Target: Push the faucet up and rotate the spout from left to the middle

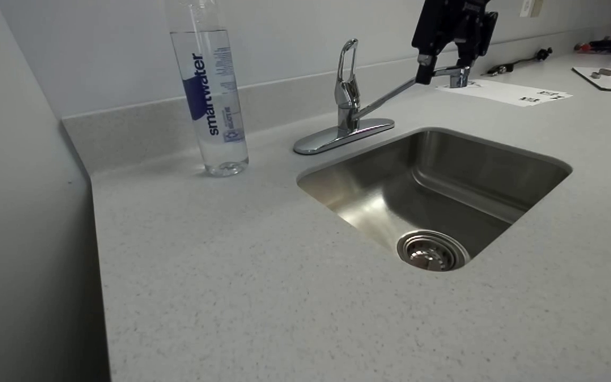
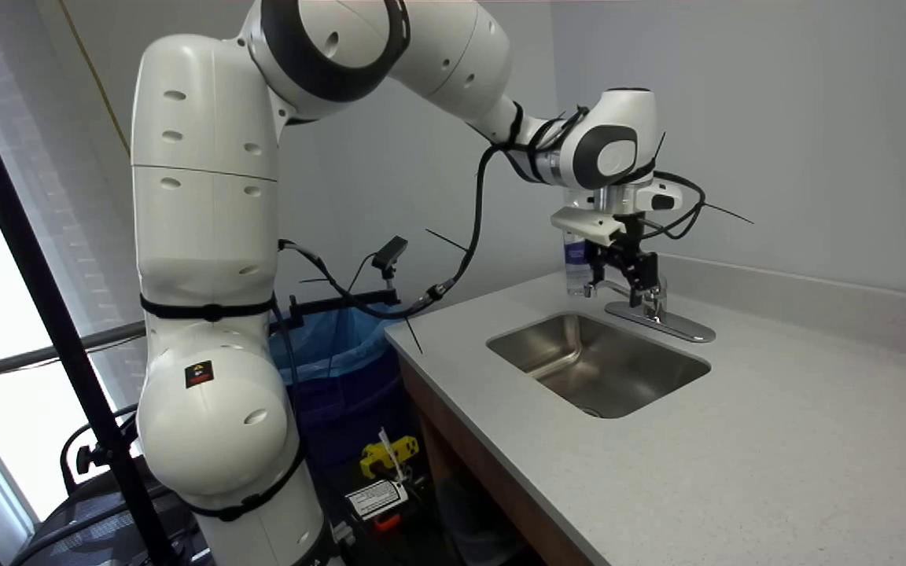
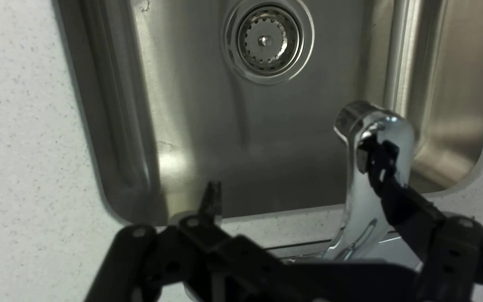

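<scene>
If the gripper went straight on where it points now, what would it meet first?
Probably the chrome spout: in the wrist view, one jaw of the open gripper overlaps it near its outlet end. Depth is unclear; contact is possible.

- Faucet (image 1: 347,98), spout (image 3: 363,199): silver chrome.
- Sink (image 1: 478,164): brushed steel-grey.
- Countertop (image 1: 204,265): pale grey, fine dark speckle.
- Gripper (image 3: 295,167): mainly black.
- Arm (image 2: 209,228): white, banded black.
- Bottle (image 1: 211,93): clear, printed dark blue.
- Bin liner (image 2: 359,342): light blue.
</scene>
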Motion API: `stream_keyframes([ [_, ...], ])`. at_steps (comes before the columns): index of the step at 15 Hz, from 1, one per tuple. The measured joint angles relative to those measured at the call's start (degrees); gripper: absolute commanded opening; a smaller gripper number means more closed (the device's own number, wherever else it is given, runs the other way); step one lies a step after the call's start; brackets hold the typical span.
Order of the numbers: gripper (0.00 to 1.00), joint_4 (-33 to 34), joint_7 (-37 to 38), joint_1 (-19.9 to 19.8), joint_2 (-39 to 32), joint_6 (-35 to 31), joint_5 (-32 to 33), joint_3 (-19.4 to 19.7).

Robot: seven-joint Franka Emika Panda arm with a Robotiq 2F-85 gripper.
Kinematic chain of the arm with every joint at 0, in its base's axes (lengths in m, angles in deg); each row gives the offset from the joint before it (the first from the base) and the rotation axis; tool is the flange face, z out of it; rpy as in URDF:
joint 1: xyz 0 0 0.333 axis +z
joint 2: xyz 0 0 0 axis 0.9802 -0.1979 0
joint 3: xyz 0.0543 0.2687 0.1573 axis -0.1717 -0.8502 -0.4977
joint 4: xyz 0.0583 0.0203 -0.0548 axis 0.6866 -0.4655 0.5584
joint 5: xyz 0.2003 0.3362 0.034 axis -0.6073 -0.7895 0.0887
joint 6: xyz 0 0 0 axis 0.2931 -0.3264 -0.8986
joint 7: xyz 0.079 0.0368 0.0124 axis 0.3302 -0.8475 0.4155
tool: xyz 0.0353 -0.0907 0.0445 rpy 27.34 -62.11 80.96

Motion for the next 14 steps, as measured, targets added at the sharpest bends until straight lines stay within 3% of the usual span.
stream_keyframes([
  [6, 1.00, -0.2, -5.7, -0.4, 4.6, -0.1, -1.2, -0.1],
  [14, 1.00, -5.0, -13.2, -0.4, 16.3, -2.6, -3.9, -0.6],
])
